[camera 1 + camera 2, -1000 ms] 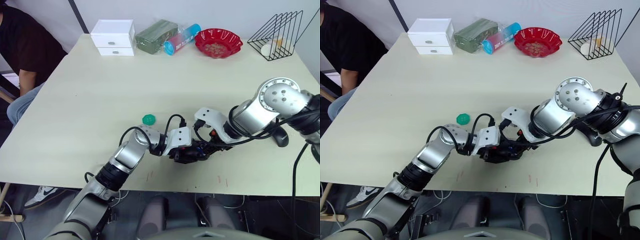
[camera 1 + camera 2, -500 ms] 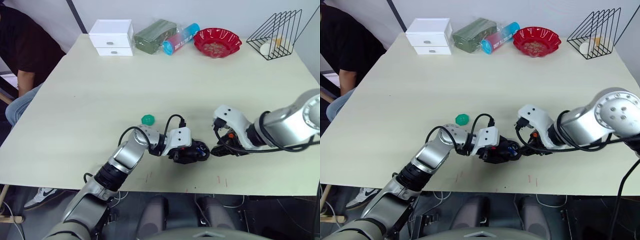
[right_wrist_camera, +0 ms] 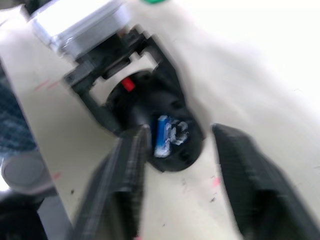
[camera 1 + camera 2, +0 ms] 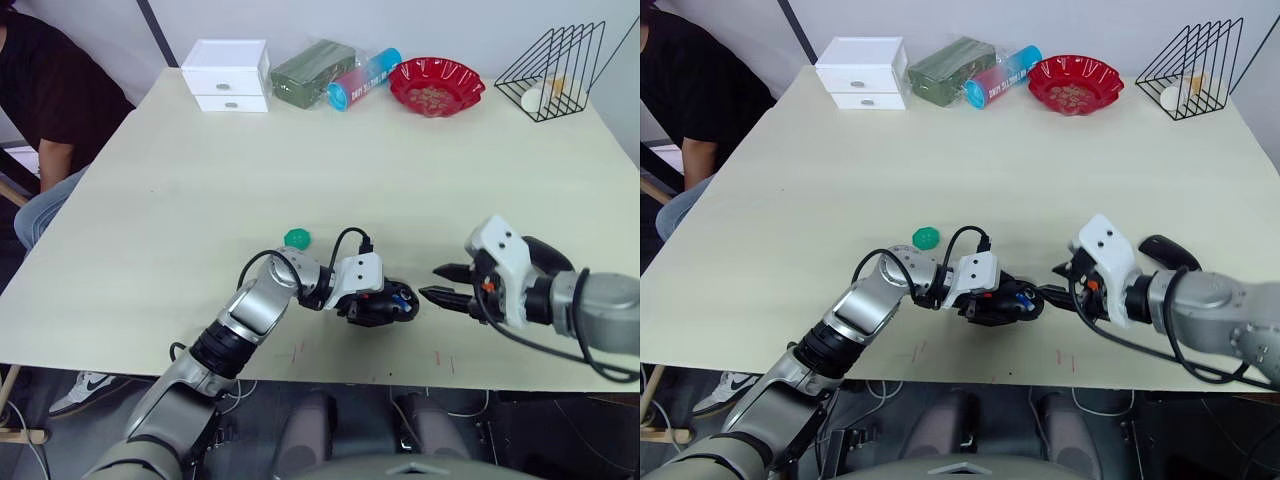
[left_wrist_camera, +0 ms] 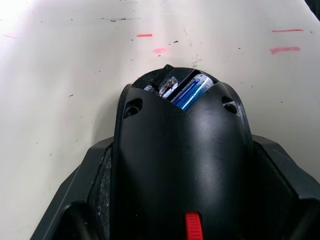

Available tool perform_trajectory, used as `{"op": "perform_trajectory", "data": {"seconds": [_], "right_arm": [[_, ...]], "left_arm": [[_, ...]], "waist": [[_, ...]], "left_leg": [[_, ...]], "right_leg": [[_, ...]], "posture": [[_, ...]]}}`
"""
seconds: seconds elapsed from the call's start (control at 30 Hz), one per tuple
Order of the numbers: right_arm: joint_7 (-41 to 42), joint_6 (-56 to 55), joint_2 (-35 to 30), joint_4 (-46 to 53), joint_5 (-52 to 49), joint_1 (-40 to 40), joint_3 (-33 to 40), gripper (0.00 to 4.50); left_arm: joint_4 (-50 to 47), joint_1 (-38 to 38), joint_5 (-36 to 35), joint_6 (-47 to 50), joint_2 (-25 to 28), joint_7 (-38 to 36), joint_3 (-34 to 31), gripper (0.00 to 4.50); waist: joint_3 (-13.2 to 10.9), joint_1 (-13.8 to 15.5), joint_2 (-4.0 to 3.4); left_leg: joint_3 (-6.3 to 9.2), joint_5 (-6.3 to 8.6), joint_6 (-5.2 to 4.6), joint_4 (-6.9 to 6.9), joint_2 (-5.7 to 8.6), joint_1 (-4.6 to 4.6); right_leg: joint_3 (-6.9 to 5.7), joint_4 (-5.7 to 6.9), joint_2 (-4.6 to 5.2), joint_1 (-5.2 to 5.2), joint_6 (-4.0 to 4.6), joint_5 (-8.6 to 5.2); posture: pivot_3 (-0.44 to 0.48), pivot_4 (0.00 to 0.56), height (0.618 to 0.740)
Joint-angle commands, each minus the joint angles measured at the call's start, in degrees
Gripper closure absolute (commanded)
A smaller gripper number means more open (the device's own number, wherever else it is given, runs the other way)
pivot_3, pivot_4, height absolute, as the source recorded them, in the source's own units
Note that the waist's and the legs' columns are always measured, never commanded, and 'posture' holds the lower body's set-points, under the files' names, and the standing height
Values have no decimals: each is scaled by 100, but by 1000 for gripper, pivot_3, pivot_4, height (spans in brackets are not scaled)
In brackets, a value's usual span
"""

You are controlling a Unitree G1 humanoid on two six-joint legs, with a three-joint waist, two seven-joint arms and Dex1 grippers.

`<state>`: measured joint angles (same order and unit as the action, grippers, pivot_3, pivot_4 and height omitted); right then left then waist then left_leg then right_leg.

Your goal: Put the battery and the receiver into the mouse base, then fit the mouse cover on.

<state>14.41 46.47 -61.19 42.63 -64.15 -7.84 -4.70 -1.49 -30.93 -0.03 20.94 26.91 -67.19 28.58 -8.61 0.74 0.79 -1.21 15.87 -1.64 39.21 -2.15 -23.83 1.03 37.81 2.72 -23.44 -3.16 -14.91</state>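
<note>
At the near edge of the counter (image 4: 180,200), my left tool (image 4: 385,305) pinches the mouse base (image 4: 388,303) by its sides and holds it on the counter, just toward me and to the right of the green disc (image 4: 297,238), my landmark here. The left wrist view shows the battery (image 5: 191,91) already lying in its slot at the open end of the base, with a clear, silvery piece (image 5: 168,87) tucked beside it; I take that to be the receiver, though I cannot be sure at this angle. My right tool (image 4: 436,282) hovers farther right of the disc, just beyond the base, its two black fingers (image 3: 125,180) spread and empty, pointing at the open compartment. The mouse cover (image 4: 1167,252) lies on the counter well to the right of the disc, behind my right forearm, not yet fitted. By my reading, the loading is done or nearly so, and what remains is to fetch the cover and press it onto the base while my left tool steadies it. At the far edge sit a white drawer box (image 4: 228,75) and a red bowl (image 4: 437,85).
</note>
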Motion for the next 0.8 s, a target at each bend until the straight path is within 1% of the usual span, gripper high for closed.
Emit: {"op": "perform_trajectory", "data": {"seconds": [0.03,0.07,0.13,0.27,0.5,0.7,0.8], "right_arm": [[720,-693,130,92,844,354,290,3987],[852,-767,193,57,978,452,321,4435],[1028,-967,420,-153,1238,545,330,4435],[1604,-1942,1031,-728,2398,653,-42,4435],[2049,-2509,1821,-1177,3274,616,-376,4435],[2396,-2806,2149,-1397,3875,569,-653,4435],[2505,-2854,2238,-1490,4053,564,-668,4435]], "left_arm": [[176,121,117,159,84,-55,202,1541],[173,119,113,165,85,-54,202,1541],[181,119,112,164,79,-48,211,1541],[187,115,122,165,68,-47,232,1541],[262,66,123,161,64,-61,218,1541],[273,48,126,165,63,-81,231,1541],[264,53,121,176,62,-82,230,1541]], "waist": [[0,-10,0],[0,-13,0],[0,-11,1],[2,-5,11],[3,-3,8],[3,-2,8],[3,-2,7]], "left_leg": [[-5,0,0,2,1,3],[-5,0,0,4,1,6],[-4,0,1,5,1,8],[-4,-1,1,6,1,9],[-3,-1,1,8,1,11],[-3,-1,2,10,1,12],[-4,-1,2,11,2,12]], "right_leg": [[6,2,1,0,-1,0],[6,3,-1,1,-1,1],[6,4,-2,2,0,0],[8,4,-7,3,0,0],[7,8,-8,4,0,0],[7,10,-7,4,0,0],[8,10,-7,4,0,0]], "posture": [[0,150,740],[0,150,740],[0,150,740],[0,150,740],[0,150,740],[0,150,740],[0,150,740]]}}
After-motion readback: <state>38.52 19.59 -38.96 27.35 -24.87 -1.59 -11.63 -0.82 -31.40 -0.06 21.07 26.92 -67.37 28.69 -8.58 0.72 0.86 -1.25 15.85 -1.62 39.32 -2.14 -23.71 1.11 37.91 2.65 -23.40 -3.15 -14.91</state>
